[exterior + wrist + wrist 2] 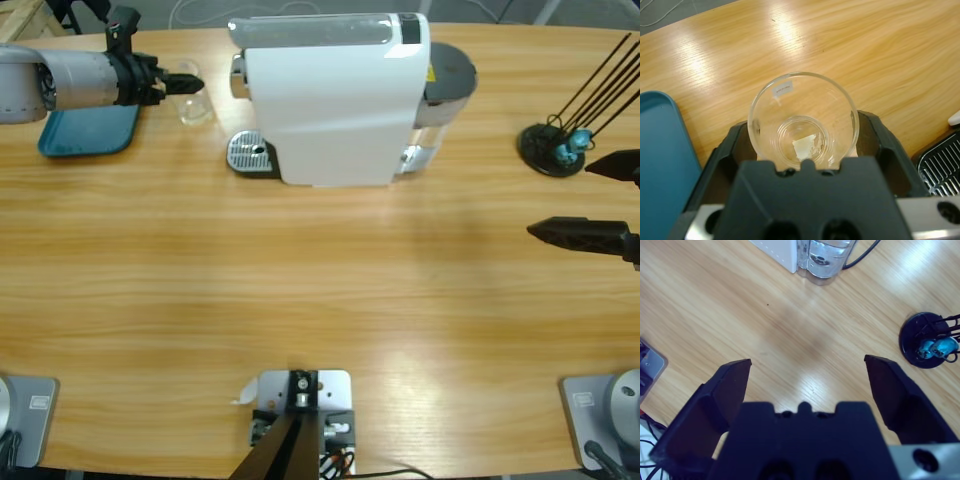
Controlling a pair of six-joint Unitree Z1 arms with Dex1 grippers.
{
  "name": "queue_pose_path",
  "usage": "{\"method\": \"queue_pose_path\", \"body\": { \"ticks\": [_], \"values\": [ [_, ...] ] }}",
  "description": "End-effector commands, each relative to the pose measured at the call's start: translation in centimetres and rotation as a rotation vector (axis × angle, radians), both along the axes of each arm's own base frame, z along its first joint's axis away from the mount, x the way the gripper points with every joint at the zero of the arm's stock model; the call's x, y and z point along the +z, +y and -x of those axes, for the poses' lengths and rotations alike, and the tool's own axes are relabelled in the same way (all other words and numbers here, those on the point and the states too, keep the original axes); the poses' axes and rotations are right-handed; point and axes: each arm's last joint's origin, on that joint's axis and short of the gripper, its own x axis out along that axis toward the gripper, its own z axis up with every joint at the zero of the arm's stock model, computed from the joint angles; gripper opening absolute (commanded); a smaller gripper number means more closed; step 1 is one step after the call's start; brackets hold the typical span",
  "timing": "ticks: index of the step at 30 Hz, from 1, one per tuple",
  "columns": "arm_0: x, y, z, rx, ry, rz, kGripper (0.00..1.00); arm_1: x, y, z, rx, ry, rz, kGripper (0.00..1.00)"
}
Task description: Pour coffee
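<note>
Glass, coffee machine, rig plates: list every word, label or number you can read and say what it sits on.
None can be read.
Small white sticker near the rim of the glass held in the left gripper: print too small to read.
Yellow label on the coffee machine, beside its grey water tank: blurred, unreadable.

Teal tray at table's far-left edge; black capsule stand w/ teal capsules far right.
</note>
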Motion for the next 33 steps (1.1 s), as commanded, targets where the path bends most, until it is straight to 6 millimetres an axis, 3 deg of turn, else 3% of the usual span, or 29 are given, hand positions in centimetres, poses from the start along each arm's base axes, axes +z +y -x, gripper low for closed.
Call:
{"method": "queue_pose_path", "body": {
  "ticks": [1,6,11,14,23,33],
  "values": [
    [3.2,0.5,3.5,-0.065,0.016,-0.028,0.637,-0.8,-0.6,0.5,0.0,-0.008,-0.003,0.996],
    [7.1,0.5,8.0,-0.189,0.03,-0.058,0.637,-0.6,-0.8,0.7,-0.004,-0.023,-0.009,0.996],
    [6.3,-1.9,10.5,-0.348,0.05,-0.1,0.627,-0.4,-1.3,1.2,-0.005,-0.041,-0.022,0.996],
    [5.1,-3.0,10.5,-0.415,0.066,-0.125,0.559,-0.2,-1.6,1.6,-0.006,-0.056,-0.034,0.991],
    [2.0,-4.7,8.8,-0.456,0.08,-0.168,0.559,-0.1,-2.0,2.0,-0.006,-0.073,-0.044,0.991],
    [1.6,-6.1,7.7,-0.484,0.048,-0.137,0.582,-0.2,-2.0,2.0,-0.006,-0.067,-0.037,0.991]
  ]
}}
